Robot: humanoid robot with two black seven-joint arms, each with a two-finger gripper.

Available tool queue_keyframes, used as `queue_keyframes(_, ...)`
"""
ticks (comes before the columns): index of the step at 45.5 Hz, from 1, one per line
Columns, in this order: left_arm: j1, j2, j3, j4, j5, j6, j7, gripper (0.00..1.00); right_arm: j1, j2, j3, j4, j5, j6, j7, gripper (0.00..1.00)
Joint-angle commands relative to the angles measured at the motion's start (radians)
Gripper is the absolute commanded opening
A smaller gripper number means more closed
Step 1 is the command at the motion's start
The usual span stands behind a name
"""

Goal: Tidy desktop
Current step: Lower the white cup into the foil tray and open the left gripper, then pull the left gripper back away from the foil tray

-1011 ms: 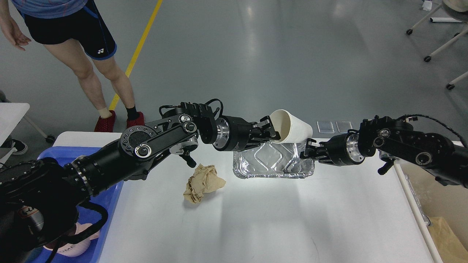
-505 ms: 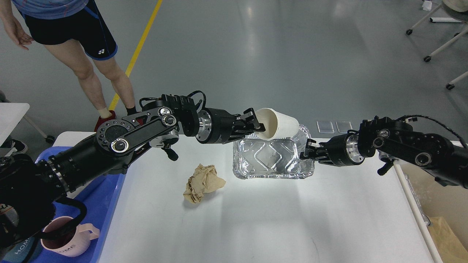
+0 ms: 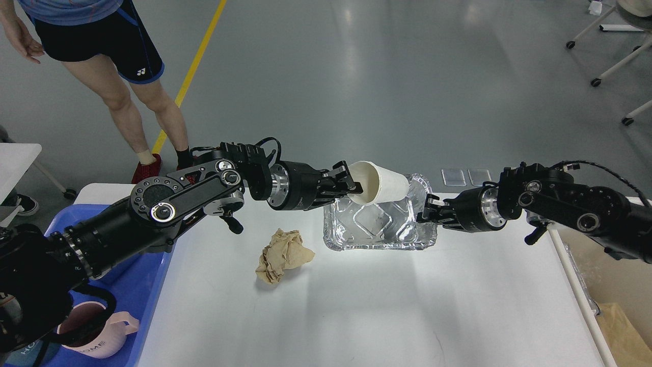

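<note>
The white desktop carries a foil tray at its far middle and a crumpled brown paper ball to the tray's left. My left gripper is shut on the rim of a white paper cup. It holds the cup tilted on its side, above the tray's far middle. My right gripper comes in from the right and is shut on the tray's right rim. The tray's far right corner looks raised.
A blue tray at the desktop's left edge holds a pink mug. A cream-beige bin with brown paper in it stands at the right edge. A person's legs stand beyond the far left corner.
My left gripper has carried the cup to the left, from over the tray's right part to its middle. The right gripper has stayed at the tray's rim.
</note>
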Motion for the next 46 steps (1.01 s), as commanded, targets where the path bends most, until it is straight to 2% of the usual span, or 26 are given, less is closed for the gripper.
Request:
queue_keyframes(1,0.001,-0.002,0.0,0.006,0.0,0.0,0.0,0.97,0.0,-0.002,0.0,0.0,0.002,0.0,0.001,0.0)
queue_keyframes(23,0.001,-0.004,-0.003,0.006,-0.002,0.003,0.0,0.97,0.0,0.0,0.0,0.0,0.002,0.0,0.0,0.0)
queue_keyframes(36,-0.019,0.004,-0.054,-0.006,-0.018,0.02,-0.002,0.97,-0.002,-0.003,0.0,0.0,0.002,0.0,0.0,0.0)
queue_keyframes(40,-0.047,0.025,-0.075,-0.02,-0.028,0.008,-0.002,0.97,-0.002,-0.005,0.001,0.002,0.002,0.0,0.0,0.0)
queue_keyframes(46,-0.091,0.142,-0.078,-0.086,-0.066,-0.028,-0.003,0.97,-0.002,-0.008,0.003,0.003,0.002,0.0,0.0,0.0)
